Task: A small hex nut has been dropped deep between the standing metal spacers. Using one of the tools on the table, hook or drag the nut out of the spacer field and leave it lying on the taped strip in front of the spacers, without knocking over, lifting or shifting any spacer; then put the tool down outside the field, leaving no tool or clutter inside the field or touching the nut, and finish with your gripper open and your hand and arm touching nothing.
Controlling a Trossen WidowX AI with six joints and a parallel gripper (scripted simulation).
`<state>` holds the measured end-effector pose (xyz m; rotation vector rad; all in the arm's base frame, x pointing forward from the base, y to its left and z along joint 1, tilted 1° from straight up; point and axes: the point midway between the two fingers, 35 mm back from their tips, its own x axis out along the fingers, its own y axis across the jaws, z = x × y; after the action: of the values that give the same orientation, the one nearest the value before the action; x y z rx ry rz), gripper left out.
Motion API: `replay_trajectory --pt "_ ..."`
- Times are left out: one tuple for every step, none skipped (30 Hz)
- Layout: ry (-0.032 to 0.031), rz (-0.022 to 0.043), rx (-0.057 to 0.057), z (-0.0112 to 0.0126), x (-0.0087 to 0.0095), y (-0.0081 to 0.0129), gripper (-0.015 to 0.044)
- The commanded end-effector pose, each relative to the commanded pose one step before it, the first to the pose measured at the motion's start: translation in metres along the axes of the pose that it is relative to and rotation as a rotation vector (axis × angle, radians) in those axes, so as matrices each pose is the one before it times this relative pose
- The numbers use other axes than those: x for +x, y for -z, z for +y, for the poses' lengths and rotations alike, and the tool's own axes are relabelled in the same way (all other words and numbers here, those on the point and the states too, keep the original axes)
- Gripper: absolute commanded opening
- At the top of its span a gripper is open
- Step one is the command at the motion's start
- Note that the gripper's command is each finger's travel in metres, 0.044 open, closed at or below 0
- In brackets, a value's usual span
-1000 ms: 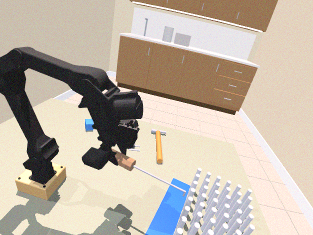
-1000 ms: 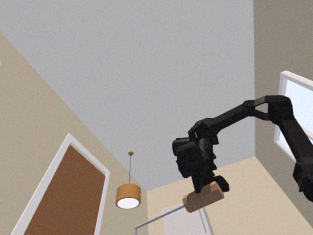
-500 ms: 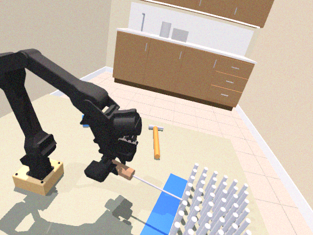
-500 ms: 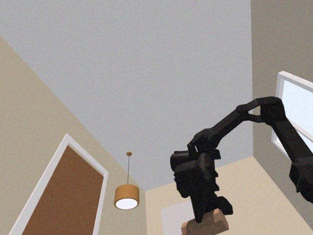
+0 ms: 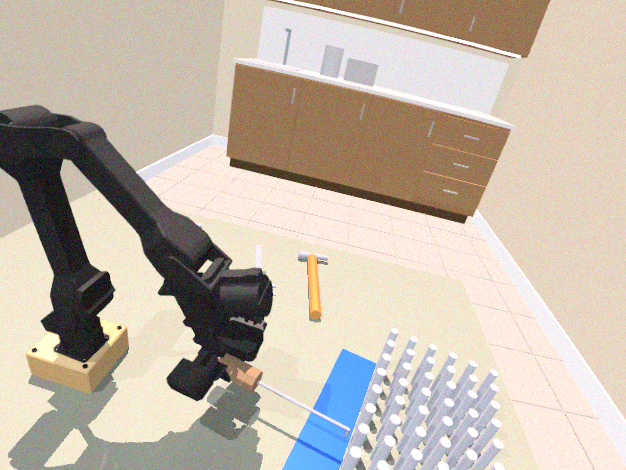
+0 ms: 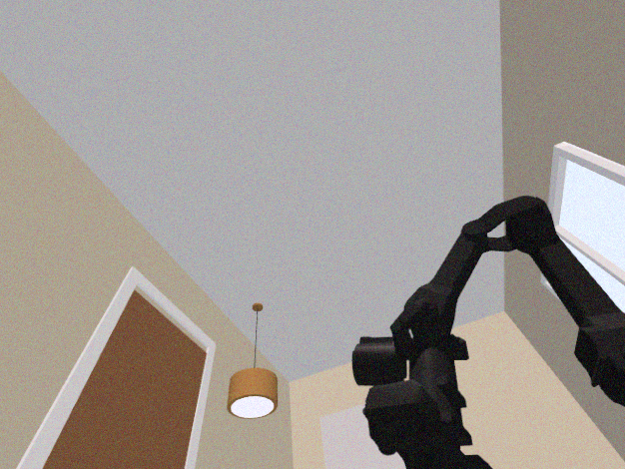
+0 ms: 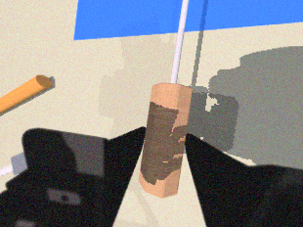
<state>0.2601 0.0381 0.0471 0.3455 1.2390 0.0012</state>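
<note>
My gripper (image 7: 165, 134) is shut on the wooden handle of a hook tool (image 5: 245, 373) (image 7: 168, 96). The tool's thin metal rod (image 5: 303, 405) (image 7: 179, 44) reaches out over the blue taped strip (image 5: 348, 376) (image 7: 112, 20). Its small bent tip (image 5: 347, 432) is over the strip's far edge, close to the front row of spacers in the image. The tool and hand are above the table, with their shadows beside them. The standing metal spacers (image 5: 447, 424) are upright at the lower right of the top view. The nut is not visible.
A hammer (image 5: 314, 288) with an orange handle lies behind the strip; its handle end (image 7: 34, 88) shows at the left of the wrist view. A pale thin object (image 5: 258, 257) is partly hidden behind the arm. The arm's wooden base block (image 5: 108, 359) is at the left.
</note>
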Motion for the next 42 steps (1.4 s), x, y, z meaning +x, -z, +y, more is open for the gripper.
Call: replay_trajectory --pt "-0.00609 -0.00630 -0.0075 -0.00571 0.01615 0.00954 0.0000" --pt "0.00003 0.00002 0.0001 -0.00130 0.00290 0.00222 0.0000" --pt "0.00002 0.00002 0.0001 -0.00079 0.00173 0.00137 0.0000" --pt "-0.00010 -0.00050 0.0000 -0.00012 0.00025 0.00019 0.0000" --pt "-0.00010 -0.00031 -0.0001 0.00015 -0.00034 -0.00024 0.0000" --pt "0.00000 -0.00001 0.0000 0.00000 0.00002 -0.00010 0.0000" --pt "0.00000 -0.00002 0.0000 0.00000 0.00003 -0.00020 0.0000" --pt "0.00000 -0.00003 0.0000 0.00001 0.00005 -0.00030 0.0000" --pt "0.00000 -0.00004 0.0000 0.00001 0.00007 -0.00039 0.0000" --pt "0.00000 -0.00004 0.0000 0.00000 0.00010 -0.00048 0.0000" --pt "0.00001 -0.00004 0.0000 0.00000 0.00013 -0.00054 0.0000" --pt "0.00001 -0.00002 0.0000 -0.00001 0.00015 -0.00056 0.0000" --pt "0.00002 -0.00001 0.0000 -0.00001 0.00016 -0.00055 0.0000" --pt "0.00002 -0.00002 0.0000 -0.00001 0.00016 -0.00055 0.0000" --pt "0.00001 -0.00002 0.0000 -0.00001 0.00015 -0.00056 0.0000" --pt "0.00001 -0.00003 0.0000 -0.00001 0.00015 -0.00057 0.0000" --pt "0.00001 -0.00004 0.0000 -0.00001 0.00014 -0.00058 0.0000" --pt "0.00001 -0.00004 0.0000 -0.00001 0.00014 -0.00059 0.0000" --pt "0.00001 -0.00004 0.0000 -0.00001 0.00014 -0.00058 0.0000" --pt "0.00001 -0.00004 0.0000 -0.00001 0.00014 -0.00059 0.0000" --pt "0.00001 -0.00004 0.0000 -0.00001 0.00014 -0.00059 0.0000" --pt "0.00001 -0.00004 0.0000 -0.00001 0.00014 -0.00060 0.0000" --pt "0.00001 -0.00004 0.0000 -0.00001 0.00014 -0.00060 0.0000" --pt "0.00001 -0.00004 0.0000 -0.00001 0.00014 -0.00059 0.0000" --pt "0.00001 -0.00004 0.0000 -0.00001 0.00014 -0.00060 0.0000" --pt "0.00001 -0.00004 0.0000 -0.00001 0.00014 -0.00060 0.0000" --pt "0.00001 -0.00004 0.0000 -0.00001 0.00014 -0.00060 0.0000" --pt "0.00001 -0.00004 0.0000 -0.00001 0.00014 -0.00060 0.0000" --pt "0.00001 -0.00004 0.0000 -0.00001 0.00014 -0.00060 0.0000" --pt "0.00001 -0.00004 0.0000 -0.00001 0.00014 -0.00060 0.0000" --pt "0.00001 -0.00004 0.0000 -0.00001 0.00014 -0.00060 0.0000" --pt "0.00001 -0.00004 0.0000 -0.00001 0.00014 -0.00060 0.0000" --pt "0.00001 -0.00004 0.0000 -0.00001 0.00014 -0.00060 0.0000" --pt "0.00001 -0.00004 0.0000 -0.00001 0.00014 -0.00060 0.0000" --pt "0.00001 -0.00004 0.0000 -0.00001 0.00014 -0.00060 0.0000" --pt "0.00001 -0.00005 0.0000 -0.00001 0.00014 -0.00060 0.0000" --pt "0.00001 -0.00005 0.0000 -0.00001 0.00015 -0.00062 0.0000" --pt "0.00001 -0.00005 0.0000 -0.00001 0.00015 -0.00062 0.0000" --pt "0.00001 -0.00005 0.0000 -0.00001 0.00015 -0.00062 0.0000" --pt "0.00001 -0.00005 0.0000 -0.00001 0.00015 -0.00061 0.0000" --pt "0.00001 -0.00005 0.0000 -0.00001 0.00015 -0.00061 0.0000" --pt "0.00001 -0.00005 0.0000 -0.00001 0.00015 -0.00061 0.0000"
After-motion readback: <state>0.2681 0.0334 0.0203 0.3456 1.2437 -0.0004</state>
